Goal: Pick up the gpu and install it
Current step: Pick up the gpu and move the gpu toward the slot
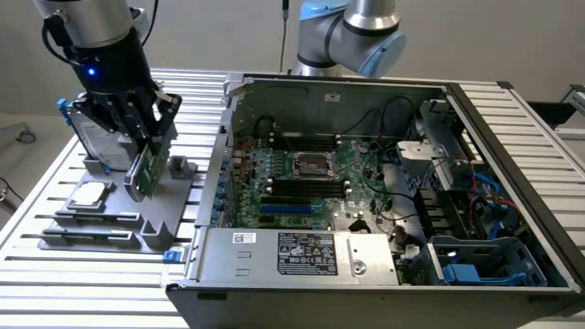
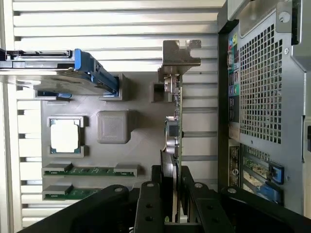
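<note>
One gripper (image 1: 146,142), we see, is clamped on the gpu (image 1: 144,171) — the card stands tilted over the grey tray (image 1: 172,204), to the exterior view's left of the open computer case (image 1: 347,83), near the blue-framed hard drive (image 1: 90,133)

A slatted aluminium table (image 1: 37,226) takes up most of what I can see from here, its ribs catching a soft, even light. Behind the table stands a plain pale grey wall (image 1: 210,34). Beside the table, at the exterior view's left, lies a pale floor (image 1: 18,164).
</note>
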`<state>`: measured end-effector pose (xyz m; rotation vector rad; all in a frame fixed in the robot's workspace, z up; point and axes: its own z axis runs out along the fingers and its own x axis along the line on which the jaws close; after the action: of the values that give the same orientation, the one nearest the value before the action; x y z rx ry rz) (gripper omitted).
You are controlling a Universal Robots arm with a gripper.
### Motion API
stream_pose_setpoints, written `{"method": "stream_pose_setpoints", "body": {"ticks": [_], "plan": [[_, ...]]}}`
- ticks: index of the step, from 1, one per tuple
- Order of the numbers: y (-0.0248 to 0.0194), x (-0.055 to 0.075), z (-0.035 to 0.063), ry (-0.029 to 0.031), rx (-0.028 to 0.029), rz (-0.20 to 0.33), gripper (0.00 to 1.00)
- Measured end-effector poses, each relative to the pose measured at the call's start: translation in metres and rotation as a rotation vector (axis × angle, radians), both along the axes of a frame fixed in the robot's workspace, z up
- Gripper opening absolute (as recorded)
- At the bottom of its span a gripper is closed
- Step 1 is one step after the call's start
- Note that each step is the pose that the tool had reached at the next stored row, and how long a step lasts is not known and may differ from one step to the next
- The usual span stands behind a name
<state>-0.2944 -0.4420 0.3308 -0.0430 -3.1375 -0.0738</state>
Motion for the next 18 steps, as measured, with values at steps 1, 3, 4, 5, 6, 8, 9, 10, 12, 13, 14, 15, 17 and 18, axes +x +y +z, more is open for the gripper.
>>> {"method": "stream_pose_setpoints", "body": {"ticks": [1,3,4,5,6,8,9,10,12,13,14,15,17,18], "plan": [[0.0,0.003,0.0044,0.0011,0.0,0.0,0.26],[-0.0001,0.009,0.0135,0.0038,0.0,0.0,0.26],[-0.0002,0.013,0.0179,0.0052,0.0001,0.0,0.26],[-0.0003,0.017,0.0228,0.0067,0.0001,0.0,0.26],[-0.0003,0.021,0.0272,0.0083,0.0,0.0,0.26],[-0.0004,0.029,0.0362,0.0115,0.0001,0.0,0.26],[-0.0005,0.033,0.0407,0.0133,0.0,0.0,0.26],[-0.0005,0.037,0.0452,0.015,0.0,0.0,0.26],[-0.0006,0.046,0.0544,0.0186,0.0,0.0,0.26],[-0.0006,0.05,0.0591,0.0206,0.0001,0.0,0.26],[-0.0006,0.055,0.0633,0.0228,0.0001,0.001,0.26],[-0.0006,0.059,0.0675,0.025,0.0001,0.001,0.26],[-0.0006,0.068,0.0758,0.0292,0.0002,0.001,0.26],[-0.0006,0.073,0.0794,0.0312,0.0002,0.001,0.26]]}}
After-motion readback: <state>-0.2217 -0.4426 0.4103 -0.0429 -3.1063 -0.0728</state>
